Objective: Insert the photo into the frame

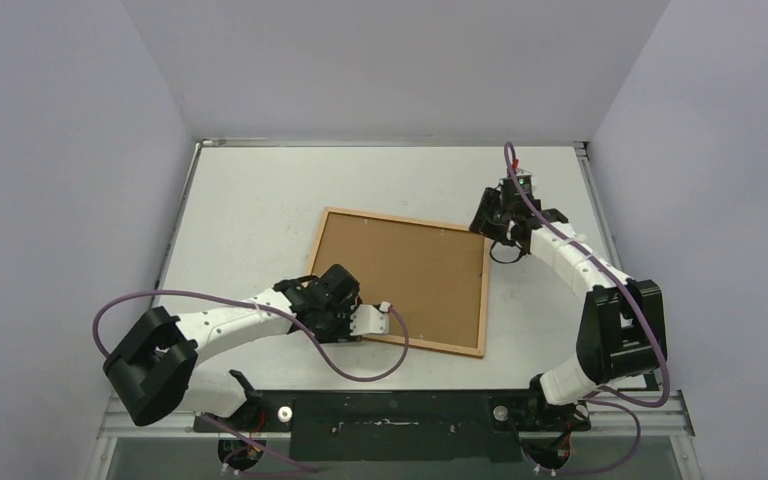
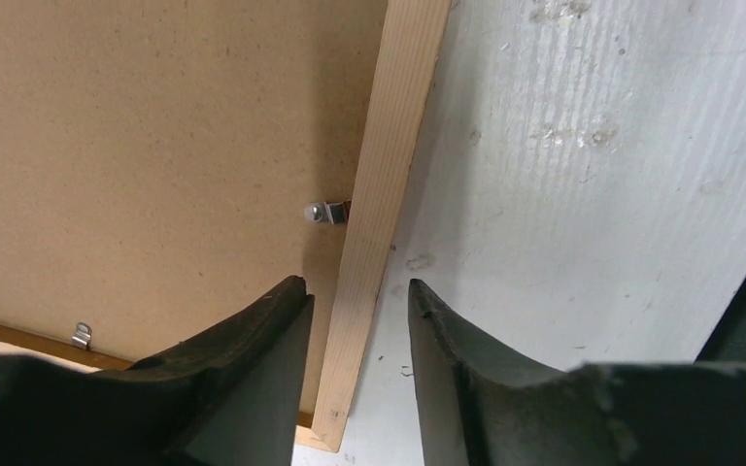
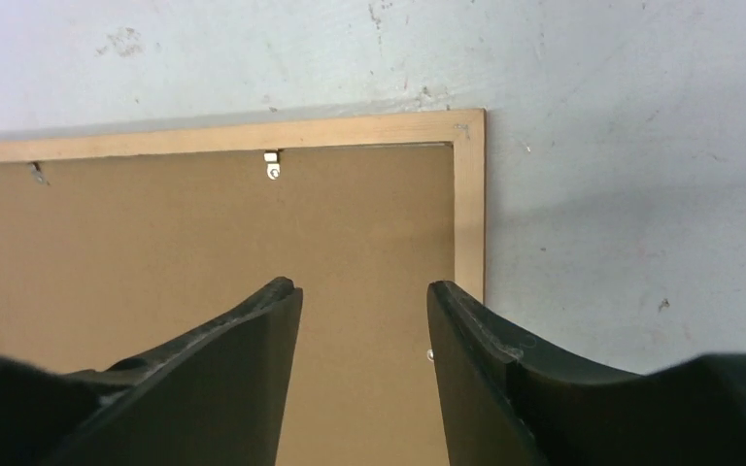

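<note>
left claw (image 2: pixel 355 291) and right claw (image 3: pixel 361 288) both half open, empty, above the face-down frame (image 1: pixel 484 290): nudge the mid-picture clip (image 2: pixel 326 212) gently sideways off the backing board (image 2: pixel 136 146).

The frame (image 1: pixel 486 300) has a light-brown wood border with fine straight grain. The backing board (image 1: pixel 400 275) inside it is plain mid-brown with faint speckling, and its clips (image 3: pixel 272 165) are silver. The table (image 1: pixel 250 200) is off-white with grey scuffs, the arms (image 1: pixel 225 322) are white with black joints, and the cables (image 1: pixel 175 292) are purple.
</note>
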